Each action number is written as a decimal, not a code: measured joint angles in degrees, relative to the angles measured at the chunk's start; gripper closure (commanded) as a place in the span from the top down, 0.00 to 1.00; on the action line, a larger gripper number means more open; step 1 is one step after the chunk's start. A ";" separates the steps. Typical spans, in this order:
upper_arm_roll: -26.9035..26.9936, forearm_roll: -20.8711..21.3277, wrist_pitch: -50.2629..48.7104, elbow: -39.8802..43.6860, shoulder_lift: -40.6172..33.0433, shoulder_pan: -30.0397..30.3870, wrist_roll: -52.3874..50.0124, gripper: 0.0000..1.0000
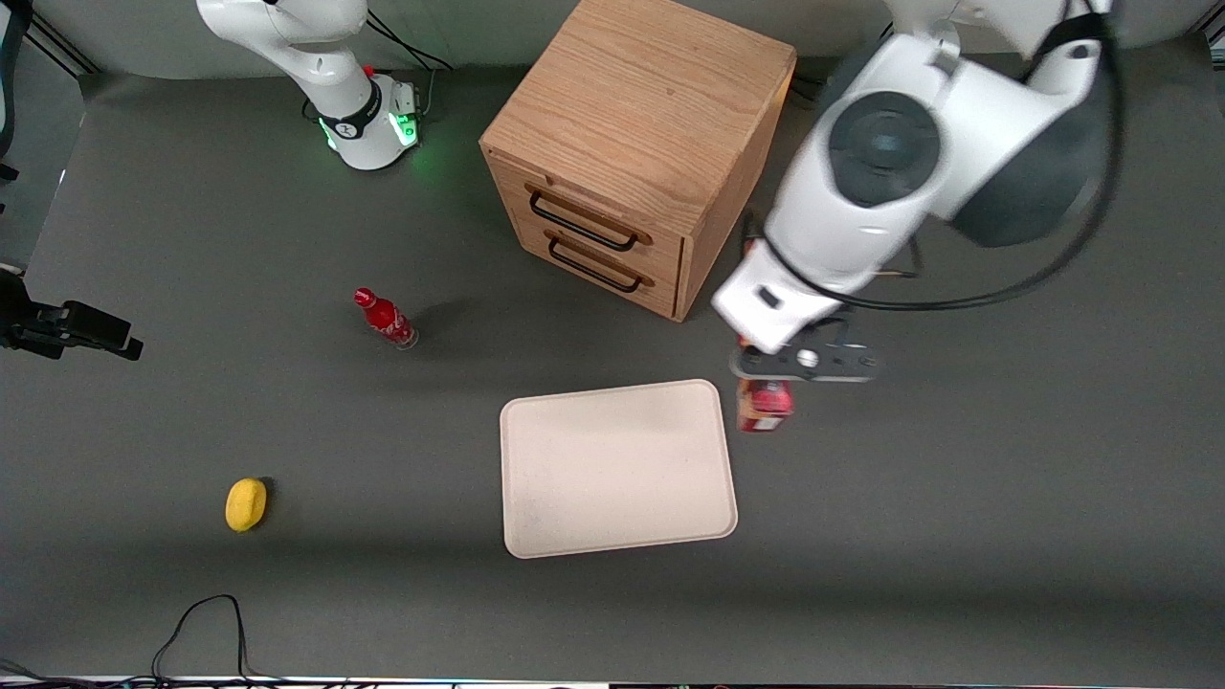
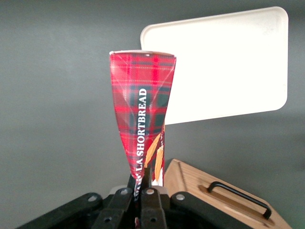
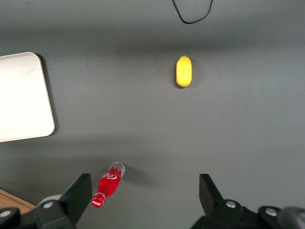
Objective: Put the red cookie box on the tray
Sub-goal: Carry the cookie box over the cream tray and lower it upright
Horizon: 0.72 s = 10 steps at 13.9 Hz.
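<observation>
The red cookie box is a slim red tartan carton with cookie pictures, and my left gripper is shut on one end of it. In the front view the gripper hangs just beside the tray's corner nearest the cabinet, with the box sticking out below it, lifted off the table. The cream-beige tray lies flat on the grey table, beside the box; it also shows in the left wrist view and the right wrist view. The box is outside the tray's rim.
A wooden two-drawer cabinet stands next to the gripper, farther from the front camera than the tray. A small red bottle and a yellow lemon-like object lie toward the parked arm's end.
</observation>
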 measured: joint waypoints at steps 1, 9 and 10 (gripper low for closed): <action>0.10 0.40 0.74 0.34 0.79 -1.39 -1.93 0.00; 3.80 0.83 13.20 0.69 13.38 -1.22 -4.18 0.00; 4.01 0.85 15.34 0.71 15.31 -1.23 -4.19 0.00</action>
